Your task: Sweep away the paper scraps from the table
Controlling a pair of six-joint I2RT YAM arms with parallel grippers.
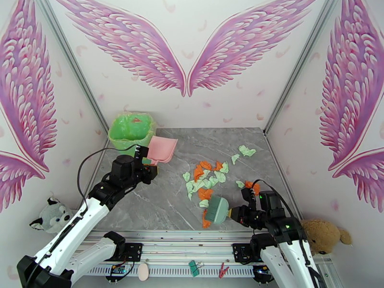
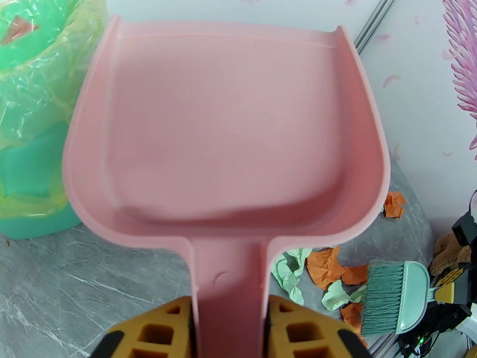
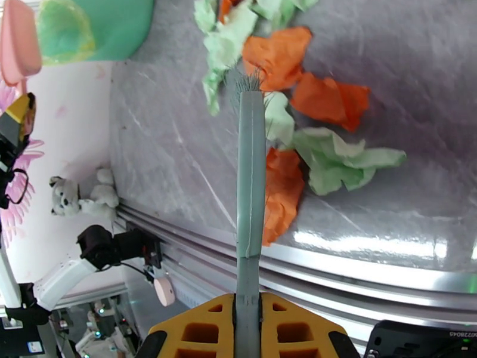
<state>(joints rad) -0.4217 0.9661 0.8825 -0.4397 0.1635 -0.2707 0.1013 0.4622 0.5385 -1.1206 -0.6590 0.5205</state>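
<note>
My left gripper (image 1: 145,162) (image 2: 229,322) is shut on the handle of the pink dustpan (image 1: 162,149) (image 2: 226,126), which is held at the table's back left, beside the bin. The pan's inside is bare. Mint green and orange paper scraps (image 1: 206,178) (image 2: 325,267) (image 3: 280,49) lie scattered over the right middle of the grey marble table (image 1: 158,202). My right gripper (image 1: 236,214) (image 3: 247,322) is shut on the handle of the teal hand brush (image 1: 218,210) (image 3: 250,174) (image 2: 396,296). Its bristles sit among the nearest scraps by the front edge.
A green bin (image 1: 130,129) (image 2: 36,114) lined with a plastic bag stands at the back left corner, an orange scrap inside it. Winged walls close in the back and sides. An aluminium rail (image 1: 192,236) runs along the front edge. Plush toys (image 1: 50,214) sit off the table.
</note>
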